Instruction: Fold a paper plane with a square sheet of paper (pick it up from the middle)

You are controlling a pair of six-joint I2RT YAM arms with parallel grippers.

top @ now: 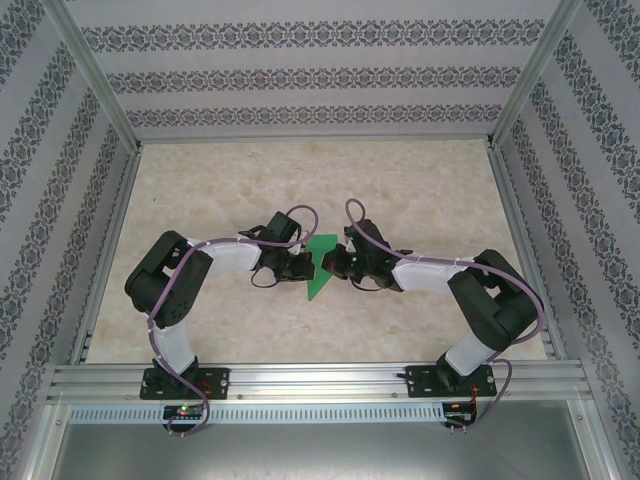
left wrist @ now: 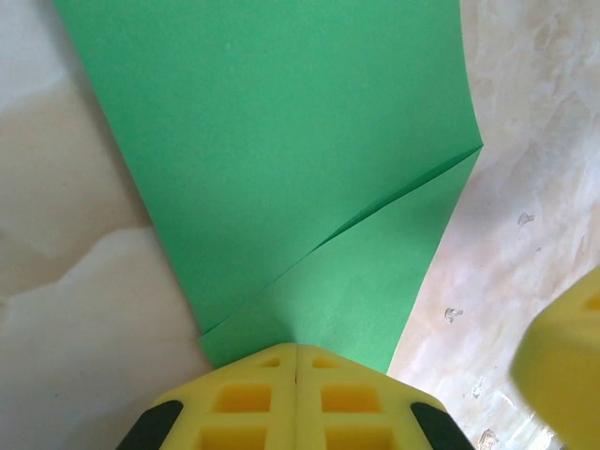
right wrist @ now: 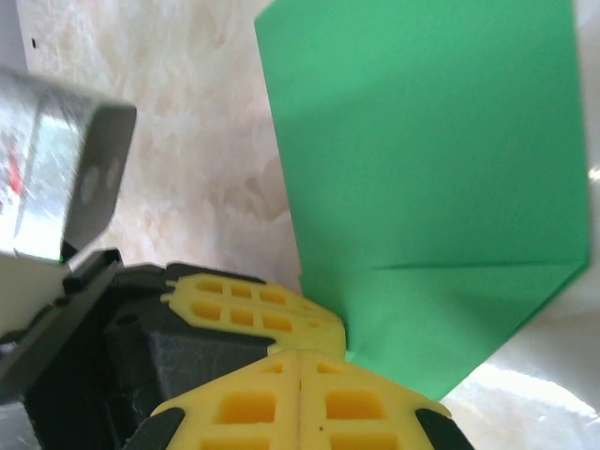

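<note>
Yellow fingertips of my left gripper [left wrist: 296, 349] sit closest in the left wrist view, pressed flat together with only a thin seam between them. The narrow lower end of the green sheet of paper [left wrist: 281, 141] runs straight into that seam, so I have it pinched there. Off to one side, a blurred yellow finger [left wrist: 565, 366] of my right gripper [right wrist: 300, 354] hangs near the sheet's edge but apart from it.

Seen from the right wrist, that gripper's pads are closed on each other, with nothing between them that I can make out. My left fingertips lie just beyond them, meeting the paper's corner and hiding its very tip. A blurred grey metal part [right wrist: 70, 178] of the left arm crowds the side of that picture.

From above, both arms bend inward and the grippers meet mid-table with the paper between them. Purple cables [top: 298, 209] loop over the wrists. Around them are the beige marbled table [top: 400, 180], aluminium frame rails [top: 320, 378] and patterned walls [top: 300, 75].

The paper is bright, plain green and not a flat square. A straight diagonal crease crosses it, with a triangular flap folded over near the pinched end. It widens away from my left fingers. A soft shadow lies on the table beside it, so it seems lifted rather than lying flat.
</note>
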